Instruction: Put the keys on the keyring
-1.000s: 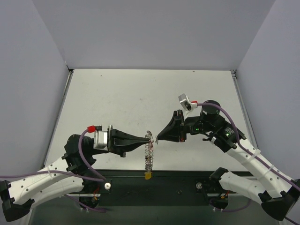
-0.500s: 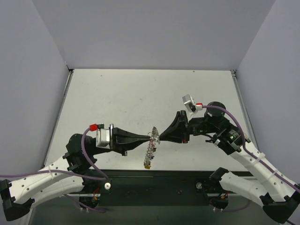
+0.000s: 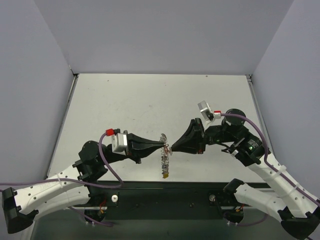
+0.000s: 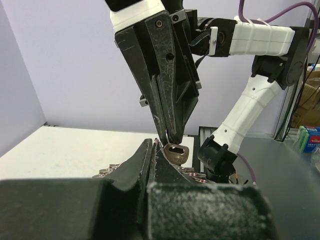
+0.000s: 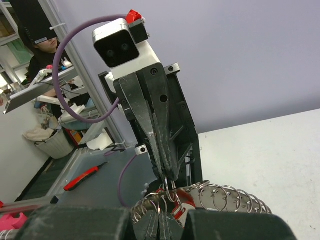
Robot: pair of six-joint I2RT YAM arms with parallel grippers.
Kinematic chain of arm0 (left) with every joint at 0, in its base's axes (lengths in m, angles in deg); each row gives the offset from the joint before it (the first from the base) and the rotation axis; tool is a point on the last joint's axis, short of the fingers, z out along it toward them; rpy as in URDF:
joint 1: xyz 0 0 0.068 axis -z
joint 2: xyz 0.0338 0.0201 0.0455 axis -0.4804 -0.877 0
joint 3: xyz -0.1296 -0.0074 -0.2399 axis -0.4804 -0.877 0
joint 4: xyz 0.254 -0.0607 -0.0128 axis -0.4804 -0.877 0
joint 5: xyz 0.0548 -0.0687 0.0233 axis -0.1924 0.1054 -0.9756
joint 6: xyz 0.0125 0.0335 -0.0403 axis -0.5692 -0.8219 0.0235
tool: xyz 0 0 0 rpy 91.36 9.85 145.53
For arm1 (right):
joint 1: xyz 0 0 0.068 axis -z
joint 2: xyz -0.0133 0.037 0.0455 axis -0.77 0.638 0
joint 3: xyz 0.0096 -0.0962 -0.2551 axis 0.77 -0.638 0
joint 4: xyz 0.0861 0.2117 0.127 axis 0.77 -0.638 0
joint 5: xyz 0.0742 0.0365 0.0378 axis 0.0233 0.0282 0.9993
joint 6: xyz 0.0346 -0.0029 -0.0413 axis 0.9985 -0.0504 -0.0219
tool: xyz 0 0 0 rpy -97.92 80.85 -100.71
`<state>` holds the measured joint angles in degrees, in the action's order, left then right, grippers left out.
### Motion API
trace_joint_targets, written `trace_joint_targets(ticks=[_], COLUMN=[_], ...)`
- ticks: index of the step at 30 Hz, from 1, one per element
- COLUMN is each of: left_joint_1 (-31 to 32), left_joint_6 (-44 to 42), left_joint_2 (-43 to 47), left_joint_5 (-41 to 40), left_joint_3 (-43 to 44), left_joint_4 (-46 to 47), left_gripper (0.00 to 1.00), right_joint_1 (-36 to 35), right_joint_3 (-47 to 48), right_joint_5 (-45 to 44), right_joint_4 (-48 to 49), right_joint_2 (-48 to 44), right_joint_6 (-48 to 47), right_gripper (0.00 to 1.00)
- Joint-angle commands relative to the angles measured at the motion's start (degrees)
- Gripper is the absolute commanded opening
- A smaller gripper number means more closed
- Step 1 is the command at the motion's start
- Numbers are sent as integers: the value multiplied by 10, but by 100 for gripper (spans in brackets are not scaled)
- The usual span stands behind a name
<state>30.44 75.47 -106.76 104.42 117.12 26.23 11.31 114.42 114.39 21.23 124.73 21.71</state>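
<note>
Both arms meet tip to tip above the near middle of the table (image 3: 150, 100). Left end effector (image 3: 162, 145) is closed, its fingertips pinched on the top of the keyring (image 3: 163, 161). The keyring hangs clear of the table between the two tips, its fringe of small silver rings trailing down toward the near edge with a yellow tag (image 3: 165, 175) at the bottom. Right end effector (image 3: 172, 149) is closed too, gripping a key (image 4: 176, 153) with a tan-looking head right at its tips. The key sits just beside the left fingertips. Whether the key touches the ring wire cannot be told.
</note>
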Motion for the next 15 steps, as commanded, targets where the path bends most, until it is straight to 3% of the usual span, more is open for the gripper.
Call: trace_joint_targets(ticks=[1, 15], left_joint_1=[1, 2], left_joint_6=[1, 11], left_joint_2=[4, -5], left_joint_5=[-11, 0], left_joint_3=[7, 2], left_joint_4=[54, 68], left_gripper=[0, 0], right_joint_1=[1, 1], right_joint_3=[25, 26], right_joint_5=[28, 17], right_joint_4=[40, 53], right_joint_2=[-7, 10], right_joint_6=[-1, -3], right_gripper=[0, 0])
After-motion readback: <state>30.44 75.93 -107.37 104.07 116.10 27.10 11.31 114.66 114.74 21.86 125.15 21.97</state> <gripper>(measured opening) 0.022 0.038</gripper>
